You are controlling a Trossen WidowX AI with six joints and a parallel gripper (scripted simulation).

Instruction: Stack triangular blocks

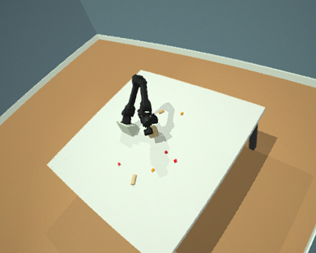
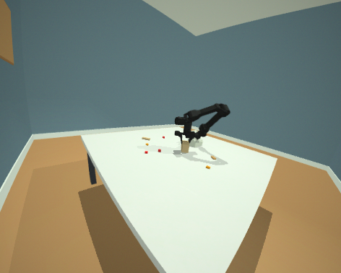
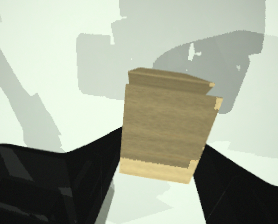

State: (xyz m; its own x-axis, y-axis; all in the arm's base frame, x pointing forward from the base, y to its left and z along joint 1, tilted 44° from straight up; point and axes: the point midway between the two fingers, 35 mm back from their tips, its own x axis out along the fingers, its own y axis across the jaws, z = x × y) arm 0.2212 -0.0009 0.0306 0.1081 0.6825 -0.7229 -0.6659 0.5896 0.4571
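Note:
My gripper (image 1: 150, 129) (image 2: 184, 141) (image 3: 157, 134) is shut on one wooden triangular block (image 3: 167, 130), with a finger on each side of it. The other triangular block (image 3: 162, 79) is below it; a strip shows past the held block's far edge in the wrist view, and the rest is hidden. In the top and exterior views the two blocks run together into one tan shape that looks taller than wide in the exterior view. The sloped faces are hidden, and I cannot tell whether they touch. The held block's top looks slightly turned in the wrist view.
The white table (image 1: 114, 209) (image 2: 180, 202) also bears a tan bar (image 1: 134, 179) (image 2: 146, 139), several small red and orange pieces, and a small orange-brown bar (image 1: 161, 112) (image 2: 213, 157). The arm's pale base (image 1: 130, 129) (image 2: 196, 143) stands close to the blocks.

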